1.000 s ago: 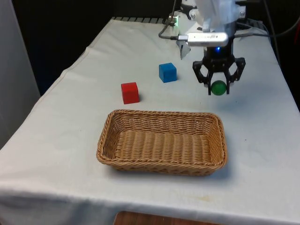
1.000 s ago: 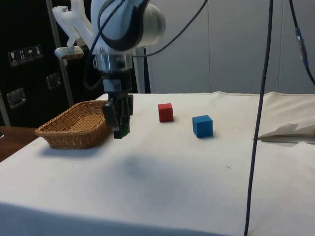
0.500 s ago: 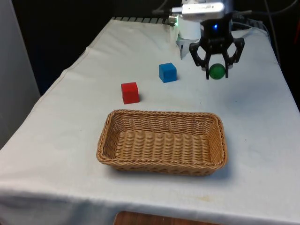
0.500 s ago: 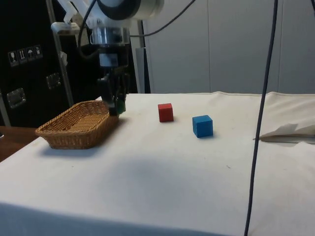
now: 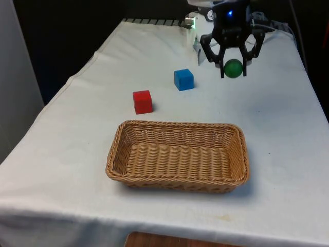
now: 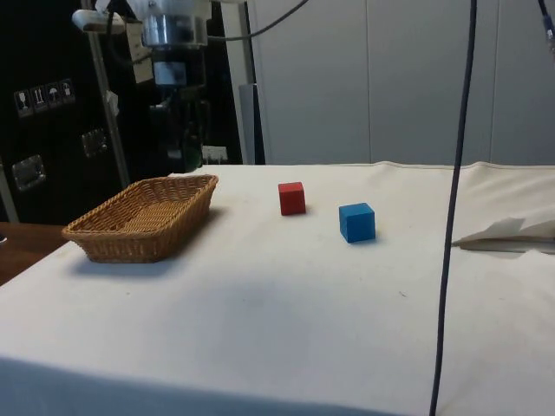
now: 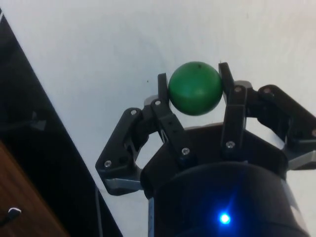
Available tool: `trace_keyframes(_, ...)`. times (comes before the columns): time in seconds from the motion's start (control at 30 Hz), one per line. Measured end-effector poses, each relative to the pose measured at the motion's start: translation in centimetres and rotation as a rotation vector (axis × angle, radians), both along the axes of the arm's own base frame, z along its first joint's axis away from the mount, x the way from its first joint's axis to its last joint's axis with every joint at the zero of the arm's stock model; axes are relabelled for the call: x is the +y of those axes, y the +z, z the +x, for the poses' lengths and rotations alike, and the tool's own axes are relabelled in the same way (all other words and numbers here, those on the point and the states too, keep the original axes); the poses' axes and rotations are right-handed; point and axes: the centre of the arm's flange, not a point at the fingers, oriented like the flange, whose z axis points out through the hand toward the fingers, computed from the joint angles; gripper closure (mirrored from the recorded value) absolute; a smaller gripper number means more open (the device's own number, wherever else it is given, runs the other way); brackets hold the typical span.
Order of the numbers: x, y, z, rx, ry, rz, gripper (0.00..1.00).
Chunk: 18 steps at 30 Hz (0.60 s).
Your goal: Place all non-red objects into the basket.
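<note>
The end effector [image 5: 233, 68] has a green ball [image 5: 233, 67] pinched between its two fingers [image 7: 163, 94] and holds it up in the air, well clear of the table [image 5: 288, 128]. It hangs beyond the wicker basket [image 5: 178, 155], toward the front view's right. The blue cube [image 5: 183, 79] and red cube [image 5: 142, 101] sit on the cloth near each other but apart, between the far end of the table and the basket. In the side view the end effector [image 6: 184, 156] is above the basket's far end.
</note>
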Motion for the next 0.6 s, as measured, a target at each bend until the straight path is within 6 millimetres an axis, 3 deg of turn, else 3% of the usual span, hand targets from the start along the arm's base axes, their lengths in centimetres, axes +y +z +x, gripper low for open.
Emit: trace_keyframes(0.6,-2.7,1.7,5.4,-0.001,-0.006,-0.032,1.0)
